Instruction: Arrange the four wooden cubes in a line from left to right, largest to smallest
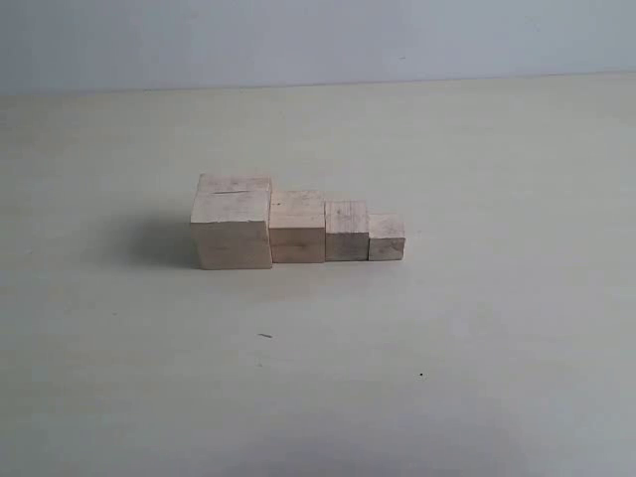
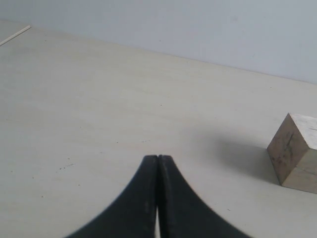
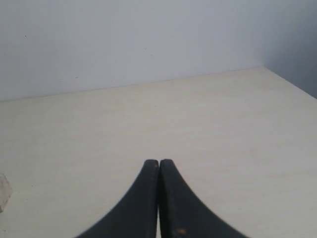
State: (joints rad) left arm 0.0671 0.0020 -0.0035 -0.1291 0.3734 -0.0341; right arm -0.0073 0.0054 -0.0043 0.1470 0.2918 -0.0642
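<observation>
**Four cubes in a row, both grippers pressed together**

On the pale table [image 1: 477, 348], near its middle in the exterior view: the four wooden cubes [image 1: 298, 221] in one straight row, front faces roughly flush. From left to right: largest cube [image 1: 232, 231], with a thin dark slit on its top face; second cube [image 1: 297, 238]; third cube [image 1: 346, 233]; smallest cube [image 1: 386, 238]. Stepping down in height toward the right, each touching or all but touching the next. Behind, a plain pale wall [image 1: 318, 40].

Left gripper [image 2: 158, 157]: black fingers pressed together tip to tip, pinching nothing, well above the table. A lone cube [image 2: 296, 153] well apart from it, seen corner-on; cannot tell which of the four. Right gripper [image 3: 159, 161]: likewise pressed together and empty, well above the table. A pale sliver [image 3: 3, 191] at the picture's edge, too little to name.
</observation>
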